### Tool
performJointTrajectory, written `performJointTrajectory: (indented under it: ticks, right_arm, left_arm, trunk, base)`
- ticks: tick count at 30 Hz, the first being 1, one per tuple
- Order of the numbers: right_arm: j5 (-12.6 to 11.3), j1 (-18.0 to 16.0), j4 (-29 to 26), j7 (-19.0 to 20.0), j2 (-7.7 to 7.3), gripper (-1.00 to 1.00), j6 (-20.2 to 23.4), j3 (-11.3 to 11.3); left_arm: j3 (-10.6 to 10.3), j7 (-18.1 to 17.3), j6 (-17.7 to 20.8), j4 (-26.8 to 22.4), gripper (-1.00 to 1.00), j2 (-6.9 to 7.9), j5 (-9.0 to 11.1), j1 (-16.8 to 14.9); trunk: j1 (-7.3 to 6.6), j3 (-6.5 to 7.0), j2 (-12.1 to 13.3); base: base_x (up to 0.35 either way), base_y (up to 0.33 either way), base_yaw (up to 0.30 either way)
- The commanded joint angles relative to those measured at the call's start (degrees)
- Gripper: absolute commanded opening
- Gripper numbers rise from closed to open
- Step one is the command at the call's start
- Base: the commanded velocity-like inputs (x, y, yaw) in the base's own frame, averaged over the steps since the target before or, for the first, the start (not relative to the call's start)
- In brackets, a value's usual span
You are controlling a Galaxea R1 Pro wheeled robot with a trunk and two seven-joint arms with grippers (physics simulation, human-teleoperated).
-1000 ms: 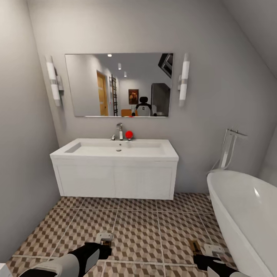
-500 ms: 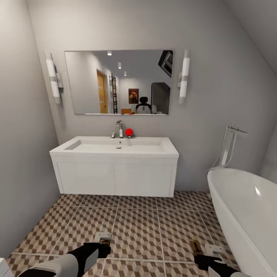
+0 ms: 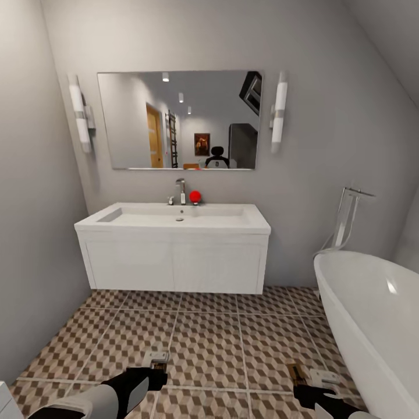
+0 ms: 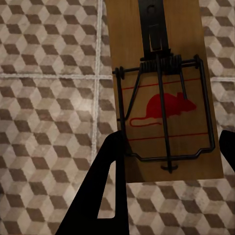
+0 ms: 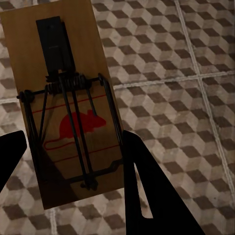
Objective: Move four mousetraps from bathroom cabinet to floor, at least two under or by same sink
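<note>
- Left claw (image 4: pixel 169 156) pinches a mousetrap (image 4: pixel 164 93); right claw (image 5: pixel 73 156) pinches another mousetrap (image 5: pixel 63 103), both above the bathroom floor (image 3: pixel 209 343)
- Approach the bathroom sink (image 3: pixel 174 218); lower each flat beside it before releasing

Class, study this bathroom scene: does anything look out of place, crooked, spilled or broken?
Nothing stands out. The sink, mirror and bathtub sit straight and intact, and the tiled floor shows no spill. Each arm carries a mousetrap between its jaws above the floor, which fits the job.
</note>
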Motion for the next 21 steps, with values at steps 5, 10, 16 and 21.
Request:
performJointTrajectory:
  ticks: [5, 10, 16, 21]
  right_arm:
    - [-0.4, -0.1, 0.1, -0.4, 0.00, -1.00, -0.8, -0.3]
    - [-0.2, -0.1, -0.1, -0.7, 0.39, -1.00, -1.1, -0.2]
    - [0.3, -0.1, -2.8, -3.6, 1.76, -1.00, -1.7, 0.0]
    - [2.6, -0.1, -5.2, -9.7, 5.47, -1.00, -1.8, 0.1]
  left_arm:
    - [-0.5, 0.2, -0.2, 0.0, -1.00, 0.12, 0.4, 0.0]
    - [-0.5, 0.2, -3.1, 0.0, -1.00, 0.39, 0.6, 0.0]
    - [-0.5, 0.2, -4.3, 0.0, -1.00, 0.82, 0.6, 0.0]
    - [-0.5, 0.2, -4.4, 0.0, -1.00, 0.94, 1.1, 0.0]
  trunk:
    - [1.10, -0.96, -2.1]
    - [2.20, -1.86, -4.1]
    - [3.51, -2.94, -6.5]
    - [4.61, -3.83, -8.5]
  base:
    - [0.000, 0.000, 0.000]
    - [0.000, 0.000, 0.000]
    - [0.000, 0.000, 0.000]
    - [0.000, 0.000, 0.000]
